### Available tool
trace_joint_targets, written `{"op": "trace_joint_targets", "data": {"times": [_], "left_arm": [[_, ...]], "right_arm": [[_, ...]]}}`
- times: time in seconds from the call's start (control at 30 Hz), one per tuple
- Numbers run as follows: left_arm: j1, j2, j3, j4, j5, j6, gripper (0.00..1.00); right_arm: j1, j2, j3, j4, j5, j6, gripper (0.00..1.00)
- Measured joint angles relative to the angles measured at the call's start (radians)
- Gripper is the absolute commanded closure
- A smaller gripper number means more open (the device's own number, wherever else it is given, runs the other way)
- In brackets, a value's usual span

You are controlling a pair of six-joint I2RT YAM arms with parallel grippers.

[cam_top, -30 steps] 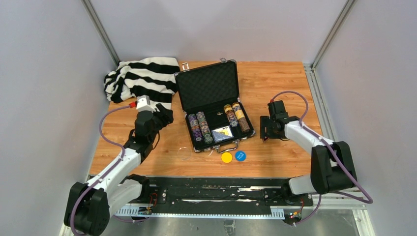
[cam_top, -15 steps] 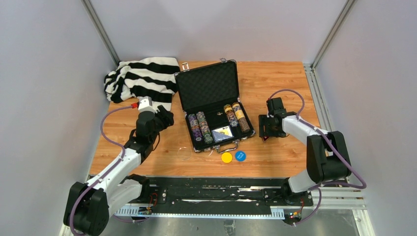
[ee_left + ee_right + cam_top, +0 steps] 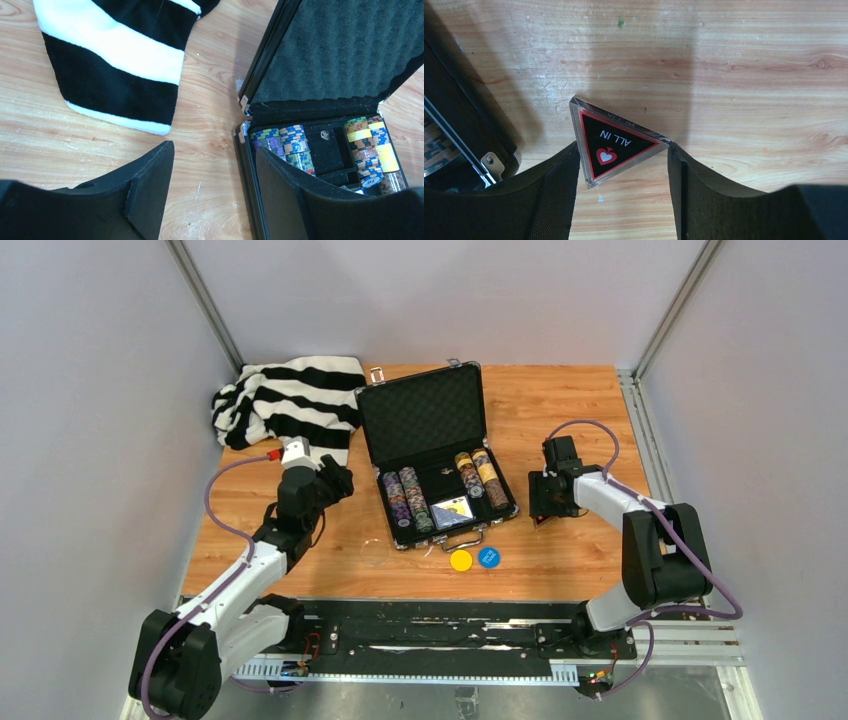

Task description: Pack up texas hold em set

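Note:
The black case (image 3: pixel 424 420) stands open mid-table, foam lid up. It holds chip rows (image 3: pixel 406 502) on the left and right and a card box (image 3: pixel 452 511). A yellow disc (image 3: pixel 461 560), a blue disc (image 3: pixel 488 557) and a clear disc (image 3: pixel 373 553) lie on the table in front of it. My right gripper (image 3: pixel 540 512) is low at the case's right side. In the right wrist view the gripper (image 3: pixel 621 155) has closed on the dark "ALL IN" triangle (image 3: pixel 616 142), which lies on the wood with its corners at the fingertips. My left gripper (image 3: pixel 215 165) is open and empty, left of the case (image 3: pixel 340 50).
The black-and-white striped cloth (image 3: pixel 290 400) lies at the back left and also shows in the left wrist view (image 3: pixel 115 65). The case's corner and a metal latch (image 3: pixel 491 162) sit close to my right gripper's left finger. The table edge runs along the right.
My right gripper has moved a little away from me and toward the case, then settled over the triangle. My left arm has shifted only slightly.

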Motion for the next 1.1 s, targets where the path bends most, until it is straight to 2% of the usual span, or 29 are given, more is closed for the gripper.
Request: {"op": "trace_joint_targets", "data": {"times": [0.33, 0.8, 0.97, 1.1], "left_arm": [[0.000, 0.025, 0.000, 0.000, 0.005, 0.000, 0.35], [0.000, 0.035, 0.000, 0.000, 0.006, -0.001, 0.35], [0.000, 0.035, 0.000, 0.000, 0.007, -0.001, 0.34], [0.000, 0.035, 0.000, 0.000, 0.010, -0.001, 0.34]], "right_arm": [[-0.001, -0.037, -0.017, -0.003, -0.006, 0.000, 0.69], [0.002, -0.146, -0.005, -0.030, -0.023, 0.000, 0.67], [0.047, -0.152, 0.042, -0.058, -0.026, 0.001, 0.67], [0.132, -0.147, 0.109, -0.081, -0.019, 0.002, 0.67]]}}
